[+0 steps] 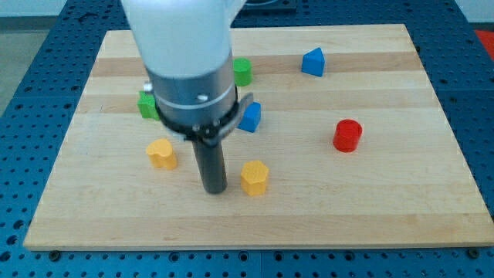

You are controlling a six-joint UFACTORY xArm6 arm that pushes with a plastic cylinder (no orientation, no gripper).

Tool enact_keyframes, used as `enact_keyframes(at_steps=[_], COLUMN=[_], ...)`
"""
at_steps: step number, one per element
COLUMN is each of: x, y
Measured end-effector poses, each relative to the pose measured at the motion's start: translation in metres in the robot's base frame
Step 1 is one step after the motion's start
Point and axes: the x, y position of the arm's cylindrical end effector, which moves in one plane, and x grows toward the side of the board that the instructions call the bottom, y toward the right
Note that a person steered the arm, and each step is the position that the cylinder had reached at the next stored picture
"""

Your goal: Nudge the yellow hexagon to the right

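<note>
The yellow hexagon [254, 177] lies on the wooden board [370, 201], below the middle. My tip [214, 189] rests on the board just to the hexagon's left, a small gap apart. The rod rises from there into the arm's large white and dark body, which covers part of the board's upper left.
A second yellow block [162, 154] lies left of the rod. A blue block [250, 116] sits above the hexagon, partly behind the arm. A green block [242, 71] and another green block [147, 103] peek from behind the arm. A blue block [312, 62] is at the top, a red cylinder [347, 135] at the right.
</note>
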Motion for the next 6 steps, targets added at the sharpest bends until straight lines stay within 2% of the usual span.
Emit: enact_keyframes(at_steps=[1, 3, 5, 6], x=[-0.014, 0.026, 0.027, 0.053], y=[0.002, 0.007, 0.057, 0.059])
